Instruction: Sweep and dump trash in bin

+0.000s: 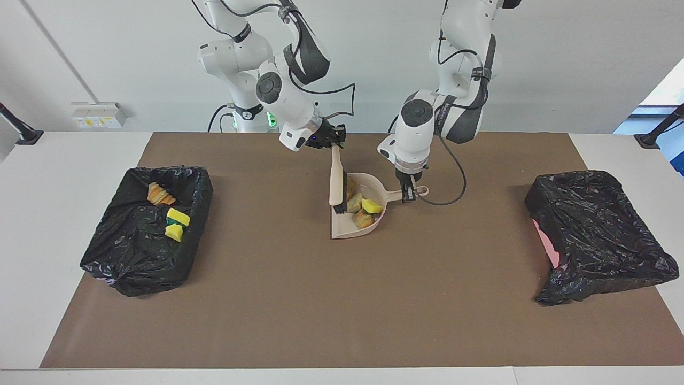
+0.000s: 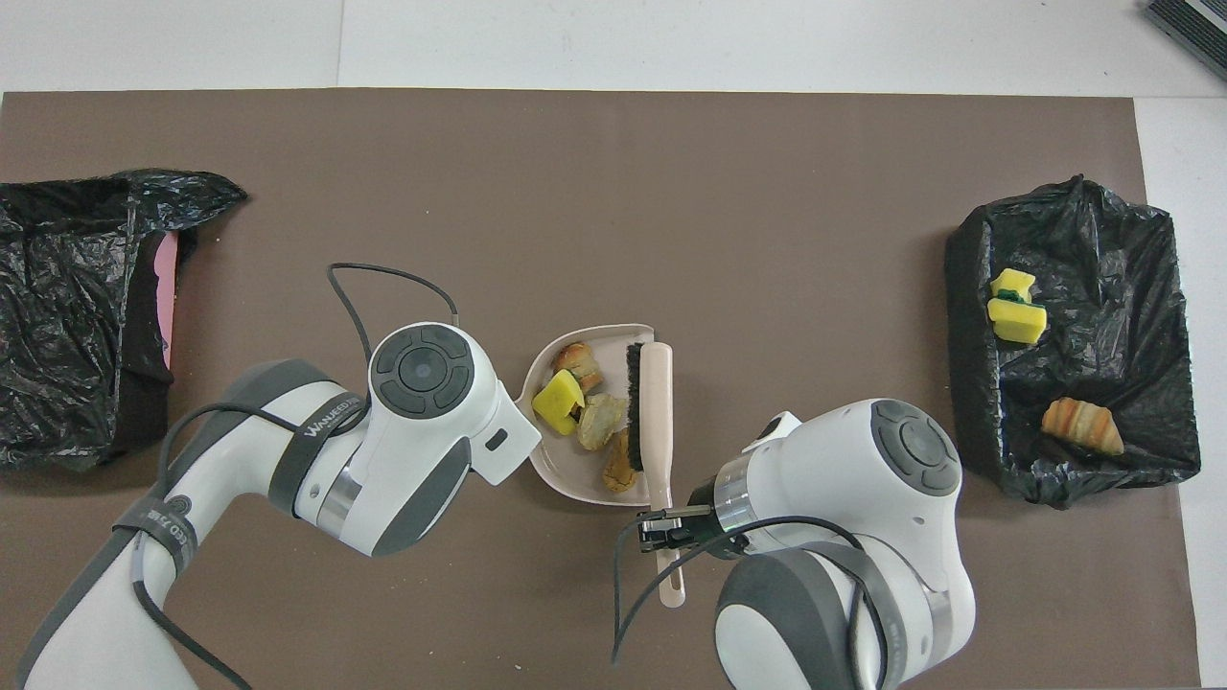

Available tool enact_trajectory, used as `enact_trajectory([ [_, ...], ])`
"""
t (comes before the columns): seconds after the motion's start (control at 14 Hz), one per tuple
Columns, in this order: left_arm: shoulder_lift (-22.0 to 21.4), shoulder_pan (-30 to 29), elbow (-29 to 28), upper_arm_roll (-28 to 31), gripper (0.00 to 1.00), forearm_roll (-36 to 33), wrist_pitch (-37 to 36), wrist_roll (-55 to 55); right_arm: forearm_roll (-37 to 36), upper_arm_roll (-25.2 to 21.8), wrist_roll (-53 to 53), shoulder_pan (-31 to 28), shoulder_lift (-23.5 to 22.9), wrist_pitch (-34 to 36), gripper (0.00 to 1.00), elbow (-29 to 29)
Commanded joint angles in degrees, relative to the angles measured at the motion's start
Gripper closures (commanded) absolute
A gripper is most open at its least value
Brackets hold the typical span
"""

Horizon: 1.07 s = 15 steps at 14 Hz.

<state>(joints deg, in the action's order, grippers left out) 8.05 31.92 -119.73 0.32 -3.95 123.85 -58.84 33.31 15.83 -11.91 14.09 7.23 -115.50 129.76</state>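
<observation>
A beige dustpan (image 1: 347, 231) lies mid-table, also in the overhead view (image 2: 561, 474). It holds several scraps of trash: a yellow sponge piece (image 1: 371, 206) (image 2: 558, 401) and tan lumps (image 1: 363, 218) (image 2: 601, 422). My left gripper (image 1: 409, 193) is shut on the dustpan's handle; in the overhead view its wrist hides it. My right gripper (image 1: 334, 140) (image 2: 666, 527) is shut on the handle of a beige brush (image 1: 336, 184) (image 2: 655, 412), whose black bristles hover above the pan.
A black-bag-lined bin (image 1: 133, 267) (image 2: 978, 383) at the right arm's end holds a croissant-like lump (image 1: 159, 195) and two yellow sponge pieces (image 1: 178, 216). Another black-bagged bin (image 1: 593, 235) (image 2: 77, 316) stands at the left arm's end. A brown mat (image 1: 320, 310) covers the table.
</observation>
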Motion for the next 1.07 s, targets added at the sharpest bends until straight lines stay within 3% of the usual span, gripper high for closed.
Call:
enact_trajectory([
  [0.0, -1.72, -3.17, -1.65, -0.05, 1.0, -1.24, 0.08, -4.08, -9.28, 0.17, -6.0, -1.78, 2.43, 5.97, 1.0, -4.06],
  [0.21, -3.48, -6.07, -1.38, -0.05, 1.0, -1.06, -2.73, -8.82, -21.06, 0.08, -10.75, -2.32, 3.14, 14.75, 1.0, -9.59],
  [0.5, -5.84, -12.56, -1.29, -0.14, 1.0, 1.39, -3.08, -17.16, -23.12, 0.34, -11.3, -4.16, 4.1, 20.38, 1.0, -8.99],
  [0.72, -8.92, -19.76, -0.68, -0.05, 1.0, 3.33, -5.19, -25.16, -22.41, 0.61, -14.18, -2.33, 3.32, 18.22, 1.0, -6.1],
  [1.0, -9.64, -30.66, 2.21, 0.47, 1.0, 4.03, -10.28, -29.4, -19.6, 0.78, -23.22, 6.27, 0.15, 14.08, 1.0, -5.57],
])
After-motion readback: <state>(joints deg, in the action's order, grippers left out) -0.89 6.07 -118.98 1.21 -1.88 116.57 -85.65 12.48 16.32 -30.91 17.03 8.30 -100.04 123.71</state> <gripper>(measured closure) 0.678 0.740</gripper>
